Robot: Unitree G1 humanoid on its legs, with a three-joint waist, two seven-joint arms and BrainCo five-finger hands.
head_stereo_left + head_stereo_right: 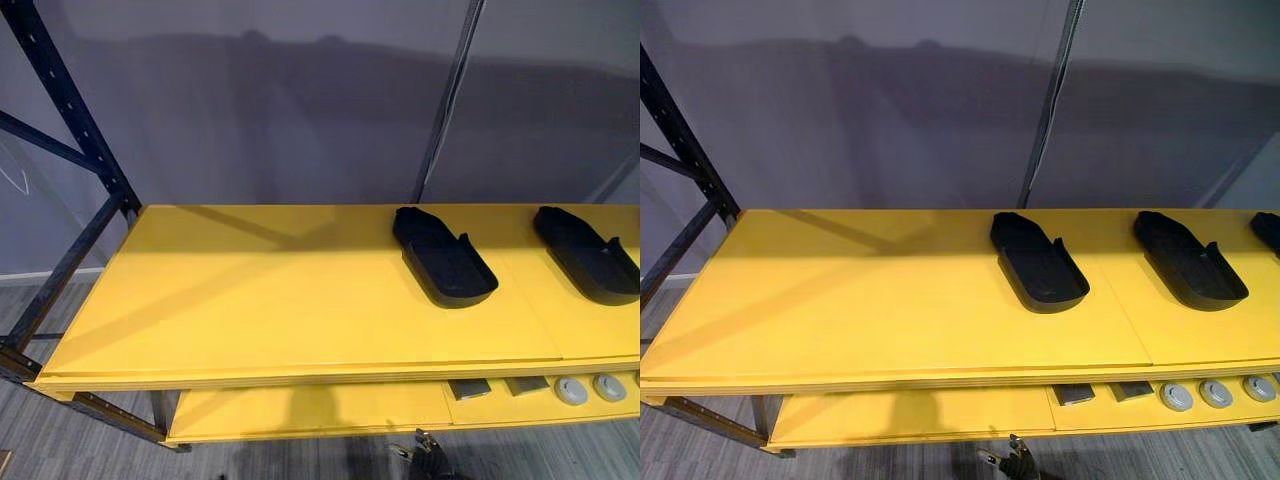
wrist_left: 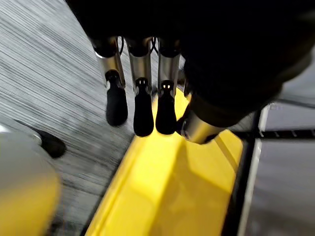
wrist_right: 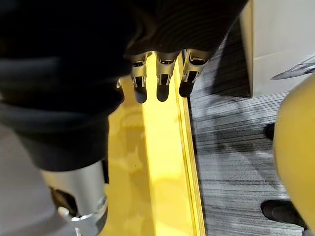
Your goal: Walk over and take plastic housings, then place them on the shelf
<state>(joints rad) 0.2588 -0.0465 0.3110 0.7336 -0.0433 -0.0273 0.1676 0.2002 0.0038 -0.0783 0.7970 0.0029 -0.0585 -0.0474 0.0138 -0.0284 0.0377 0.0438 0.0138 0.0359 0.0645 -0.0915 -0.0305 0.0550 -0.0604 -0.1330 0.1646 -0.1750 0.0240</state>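
Observation:
Two black plastic housings (image 1: pixel 444 256) (image 1: pixel 587 254) lie on the right half of the yellow top shelf (image 1: pixel 250 290), open sides up. A third housing (image 1: pixel 1268 228) peeks in at the far right edge. My left hand (image 2: pixel 142 98) hangs with straight fingers and holds nothing, above the edge of a yellow board and the grey floor. My right hand (image 3: pixel 162 78) also hangs relaxed and holds nothing, beside a yellow board edge. Both hands are well away from the housings.
The left half of the top shelf is bare. On the lower yellow shelf (image 1: pixel 300 408) lie grey square pieces (image 1: pixel 469 388) and round grey discs (image 1: pixel 572 390). Dark rack uprights (image 1: pixel 70 110) (image 1: pixel 450 100) stand at the left end and behind; a grey wall lies beyond.

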